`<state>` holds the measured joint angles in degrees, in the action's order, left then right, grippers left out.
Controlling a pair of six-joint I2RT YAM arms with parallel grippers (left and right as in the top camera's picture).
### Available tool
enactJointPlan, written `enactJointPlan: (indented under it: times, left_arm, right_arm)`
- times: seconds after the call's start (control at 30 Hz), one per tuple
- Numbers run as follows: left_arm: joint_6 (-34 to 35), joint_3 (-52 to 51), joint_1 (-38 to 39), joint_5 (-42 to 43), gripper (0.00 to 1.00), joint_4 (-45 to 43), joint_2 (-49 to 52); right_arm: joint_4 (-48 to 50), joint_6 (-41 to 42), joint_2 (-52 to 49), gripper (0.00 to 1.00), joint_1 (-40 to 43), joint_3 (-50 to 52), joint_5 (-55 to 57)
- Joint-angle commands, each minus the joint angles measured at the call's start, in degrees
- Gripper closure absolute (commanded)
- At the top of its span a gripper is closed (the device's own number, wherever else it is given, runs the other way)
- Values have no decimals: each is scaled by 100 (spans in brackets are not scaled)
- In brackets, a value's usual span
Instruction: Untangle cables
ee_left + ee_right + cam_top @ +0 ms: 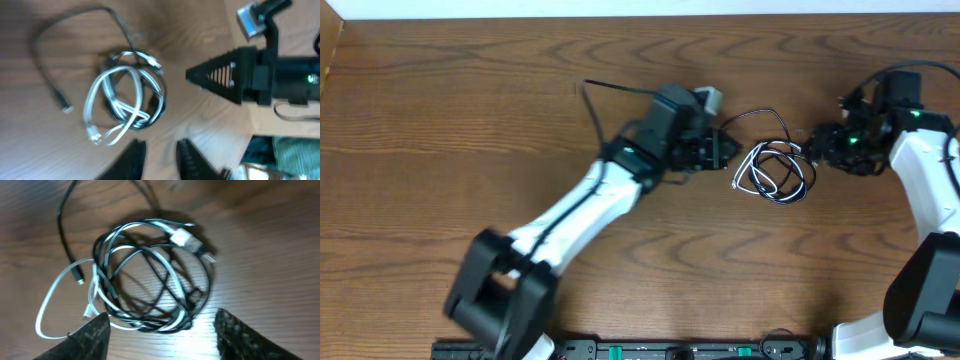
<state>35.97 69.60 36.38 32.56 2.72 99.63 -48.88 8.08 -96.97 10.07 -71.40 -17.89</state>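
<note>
Though blurred at crossings, cables ungripped; left claw narrowly apart; right claw wide apart

Table: mid-brown wood, darker wavy grain. Black cable is plain black and white cable is plain white with a silvery plug tip, so the coil reads as mixed black/white strands. Left arm and right arm have white shells and black joints, each with a green light; left claw and right claw are black, the right with a triangular lattice pattern.
</note>
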Motion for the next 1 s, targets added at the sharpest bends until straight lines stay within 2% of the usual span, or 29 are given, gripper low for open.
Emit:
enactJointPlan:
  times: [0.0,0.17,0.4,0.6,0.83,0.97]
  left_arm:
    - [616,74,481,-450,67,-428,470]
    - [940,74,885,-1384,61,-570,909]
    - [940,76,1139,-1947,43,-999,1386]
    - [935,83,1154,-2175,42,-1703,1875]
    - [866,229,1117,-2293,42,-2048,2223]
    - [605,302,1121,-2601,48,-2131,2291]
  right_arm:
    - [-20,131,20,35,199,-15,-52]
    - [-37,107,20,33,205,-15,-46]
    - [-22,107,20,31,184,-15,-48]
    - [-46,107,20,31,184,-13,-48]
    - [-52,107,20,31,155,-9,-50]
    - [-81,105,20,31,76,-9,-48]
